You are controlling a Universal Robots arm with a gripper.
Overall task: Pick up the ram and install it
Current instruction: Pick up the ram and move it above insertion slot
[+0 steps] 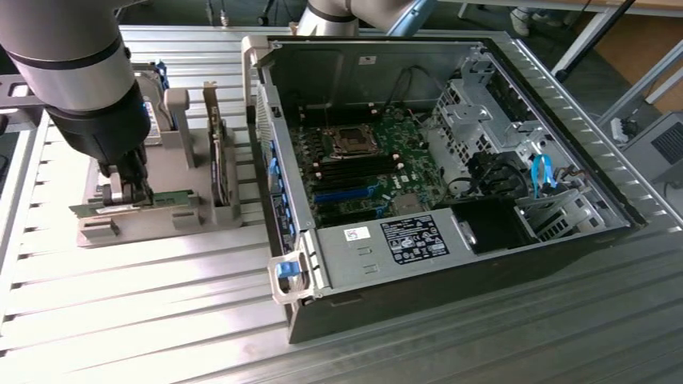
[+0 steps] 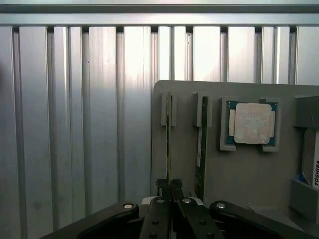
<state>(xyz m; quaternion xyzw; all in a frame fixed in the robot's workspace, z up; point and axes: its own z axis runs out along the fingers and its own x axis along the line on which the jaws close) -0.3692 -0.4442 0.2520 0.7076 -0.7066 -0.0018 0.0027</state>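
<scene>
A robot arm reaches down over a grey holder (image 2: 239,174) that sits on a ribbed metal surface (image 1: 128,304), beside an open computer case (image 1: 449,264) and on the exterior view's left of it. The pincer (image 2: 171,184) has its two black fingers pressed together on the ram (image 2: 168,139). The ram is a thin green stick standing on edge in the slot nearest the holder's edge, next to the bare surface. The grip is near the middle of the stick.

A second memory stick (image 2: 202,144) with a white label stands on edge in the next slot. The writing on its label is too small to read. Beyond that slot a square silver processor chip (image 2: 251,123) lies flat in a recess. Its engraving cannot be made out. At the holder's far edge, a hard drive (image 2: 314,169) bears a white label reading "TOSHIBA".

Inside the case, a motherboard (image 1: 353,172) lies exposed. A black-and-white label (image 1: 411,238) on the power supply is not legible.
</scene>
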